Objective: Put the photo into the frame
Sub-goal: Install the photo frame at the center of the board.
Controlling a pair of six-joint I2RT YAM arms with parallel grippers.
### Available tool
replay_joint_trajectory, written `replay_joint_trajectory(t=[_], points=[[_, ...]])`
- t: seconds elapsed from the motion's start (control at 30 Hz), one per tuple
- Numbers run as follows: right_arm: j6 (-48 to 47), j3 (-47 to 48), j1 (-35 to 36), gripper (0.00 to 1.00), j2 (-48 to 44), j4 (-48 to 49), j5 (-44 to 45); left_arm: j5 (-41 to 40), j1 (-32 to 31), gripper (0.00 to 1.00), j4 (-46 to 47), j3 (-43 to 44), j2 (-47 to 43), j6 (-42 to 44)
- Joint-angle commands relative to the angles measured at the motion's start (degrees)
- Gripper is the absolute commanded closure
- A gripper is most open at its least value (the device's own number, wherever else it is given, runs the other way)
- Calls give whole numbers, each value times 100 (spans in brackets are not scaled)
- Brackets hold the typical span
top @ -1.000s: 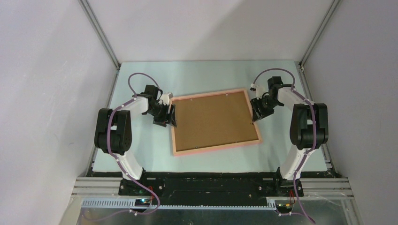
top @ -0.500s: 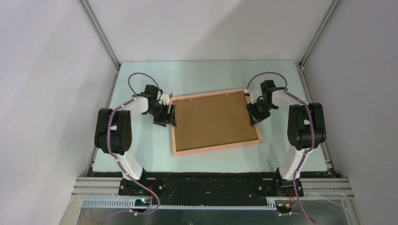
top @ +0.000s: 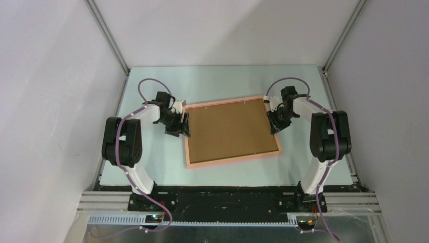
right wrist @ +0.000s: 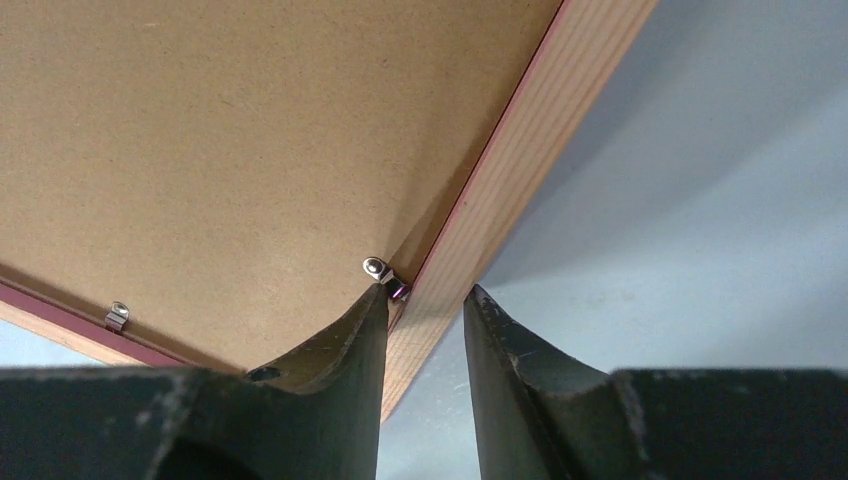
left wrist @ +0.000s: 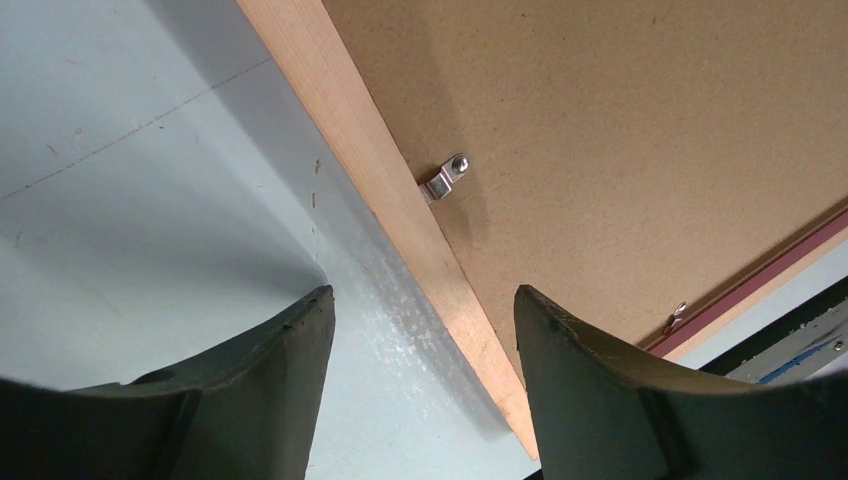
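The salmon-pink frame [top: 232, 158] lies face down on the table, with a brown backing board [top: 230, 129] filling it. The photo is hidden. My left gripper [top: 183, 129] hovers open at the frame's left rail [left wrist: 370, 170], one finger over the table and one over the board, near a metal clip [left wrist: 445, 180]. My right gripper [top: 274, 124] straddles the right rail [right wrist: 530, 130] with its jaws narrow. Its inner fingertip [right wrist: 375, 300] touches a small metal clip [right wrist: 385, 275] at the board's edge. The rail still shows in the gap between the fingers.
The pale green table [top: 152, 162] is walled by grey panels on three sides. More clips [right wrist: 117, 316] sit along the board's other edges. A black base rail [top: 227, 197] with both arm mounts runs along the near edge.
My right gripper moved down slightly at the frame's right rail, and its jaws narrowed. The left arm and gripper stayed still.
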Motion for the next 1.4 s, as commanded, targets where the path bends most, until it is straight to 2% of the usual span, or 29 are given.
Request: replay_joint_trajectory(t=[0.0,0.6,1.0,1.37], points=[[25,7,5,64,90,258,-13,-20,39,28,-15,196,-5,115],[-154,39,-126,64,75,409,-422,-42,43,28,-24,192,25,125],[-118,50,-210,53,-99,411,-456,-33,46,28,-48,201,24,126],[-137,48,-335,50,-529,208,-559,-26,46,28,-50,201,13,128]])
